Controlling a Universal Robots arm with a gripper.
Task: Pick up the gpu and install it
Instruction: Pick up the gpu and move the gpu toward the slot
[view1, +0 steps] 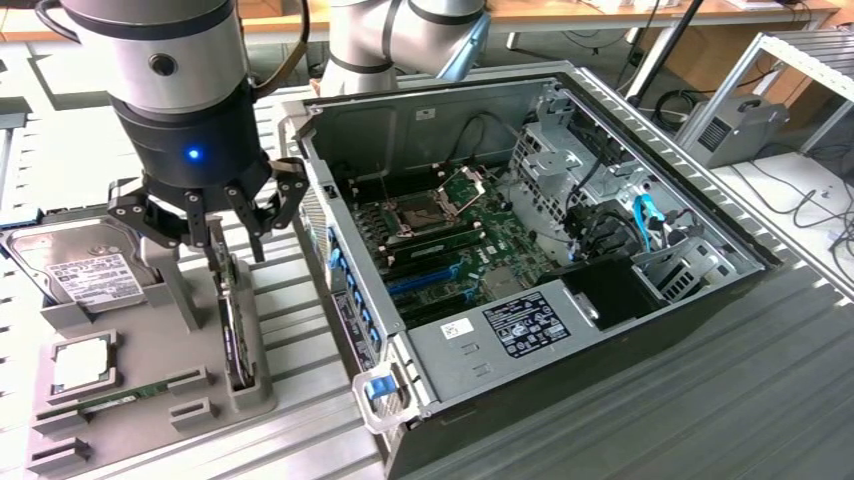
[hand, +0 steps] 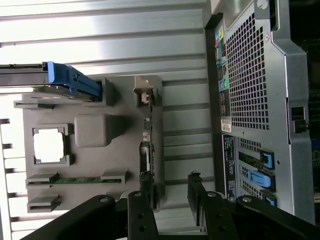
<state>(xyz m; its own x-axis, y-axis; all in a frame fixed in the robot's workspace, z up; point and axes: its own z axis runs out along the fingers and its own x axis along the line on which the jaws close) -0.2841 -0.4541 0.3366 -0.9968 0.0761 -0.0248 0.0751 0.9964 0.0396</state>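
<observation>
The gpu (view1: 238, 335) stands on edge, thin and dark, in a slot at the right side of a grey holder tray (view1: 160, 340) on the exterior view's left. In the wrist view the gpu (hand: 148, 145) appears as a narrow edge-on strip in the same tray (hand: 95, 165). My gripper (view1: 227, 250) hangs over the far end of the card with its black fingers (hand: 140, 212) spread to either side of the card's line. It is open, holds nothing, and sits above the card. The gripper (hand: 167, 192) is apart from the card.
An open computer case (view1: 534, 250) lies right of the tray, with its motherboard and blue slots (view1: 427, 280) exposed; its perforated rear panel (hand: 260, 100) is close beside the gripper. The tray also holds a hard drive (view1: 80, 270), a CPU (view1: 83, 362) and a RAM stick (view1: 120, 398).
</observation>
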